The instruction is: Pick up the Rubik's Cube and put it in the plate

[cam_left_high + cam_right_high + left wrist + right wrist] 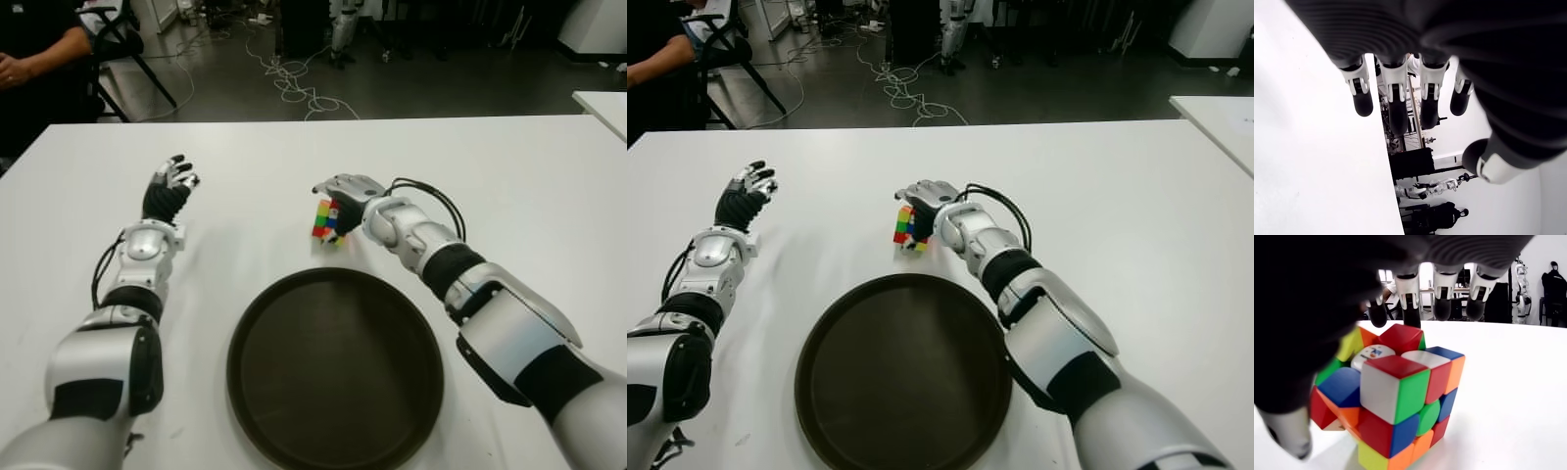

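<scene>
At far left a person's arm (29, 67) shows beyond the white desk (509, 186), beside a black chair (122, 44). The left hand (168, 191) is raised over the desk's left side, its fingers (1396, 100) spread loosely and holding nothing. Toward the middle, the dark round plate (255, 323) lies on the near part of the desk. Just beyond its far rim sits the Rubik's Cube (326, 221), its layers twisted out of line, on the desk and outside the plate. The right hand (345, 196) arches over the cube from the right, fingers (1442, 303) extended past the top, not clamped.
</scene>
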Controlling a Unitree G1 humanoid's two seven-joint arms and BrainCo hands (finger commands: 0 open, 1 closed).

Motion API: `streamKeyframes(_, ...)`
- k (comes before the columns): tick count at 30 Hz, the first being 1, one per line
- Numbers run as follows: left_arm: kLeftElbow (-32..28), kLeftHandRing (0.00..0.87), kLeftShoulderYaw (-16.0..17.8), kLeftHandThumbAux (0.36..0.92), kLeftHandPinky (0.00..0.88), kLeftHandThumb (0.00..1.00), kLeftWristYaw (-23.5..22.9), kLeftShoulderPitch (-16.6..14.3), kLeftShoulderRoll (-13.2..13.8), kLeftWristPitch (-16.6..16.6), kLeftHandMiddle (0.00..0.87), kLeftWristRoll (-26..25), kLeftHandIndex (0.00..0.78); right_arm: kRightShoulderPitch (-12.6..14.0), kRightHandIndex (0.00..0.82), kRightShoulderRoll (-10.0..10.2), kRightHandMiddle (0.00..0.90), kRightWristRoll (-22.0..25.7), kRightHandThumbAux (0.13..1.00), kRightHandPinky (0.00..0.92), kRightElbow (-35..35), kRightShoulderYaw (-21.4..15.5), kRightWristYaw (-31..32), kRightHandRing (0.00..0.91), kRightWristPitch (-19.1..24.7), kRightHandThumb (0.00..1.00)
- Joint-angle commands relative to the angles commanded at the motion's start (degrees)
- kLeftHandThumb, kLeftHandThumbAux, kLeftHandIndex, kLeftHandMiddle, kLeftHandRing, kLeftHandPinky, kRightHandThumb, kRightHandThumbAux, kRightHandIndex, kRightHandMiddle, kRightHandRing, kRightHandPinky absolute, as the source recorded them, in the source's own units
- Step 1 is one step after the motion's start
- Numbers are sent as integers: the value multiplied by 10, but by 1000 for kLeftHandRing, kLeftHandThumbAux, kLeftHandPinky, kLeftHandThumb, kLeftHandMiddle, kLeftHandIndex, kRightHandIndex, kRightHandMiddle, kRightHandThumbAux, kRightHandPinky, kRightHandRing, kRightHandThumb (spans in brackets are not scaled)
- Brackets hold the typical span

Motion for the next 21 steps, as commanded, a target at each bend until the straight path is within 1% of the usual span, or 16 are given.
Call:
streamKeyframes(7, 0, 135, 2, 585, 90, 149, 0, 0, -1, -1, 160, -1, 84, 1, 0, -3, 0, 5, 693, 0, -9, -6, 7, 0, 4, 0)
streamKeyframes(12, 0, 121, 0, 592, 82, 140, 2, 0, 0, 0, 147, 3, 69, 2, 0, -3, 0, 8, 693, 0, -9, -10, 12, 0, 6, 0)
streamKeyframes(21, -1, 143, -3, 590, 97, 134, 9, 2, 0, -4, 171, 9, 83, 2, 0, 0, 0, 9, 704, 0, -5, -12, 16, 0, 12, 0)
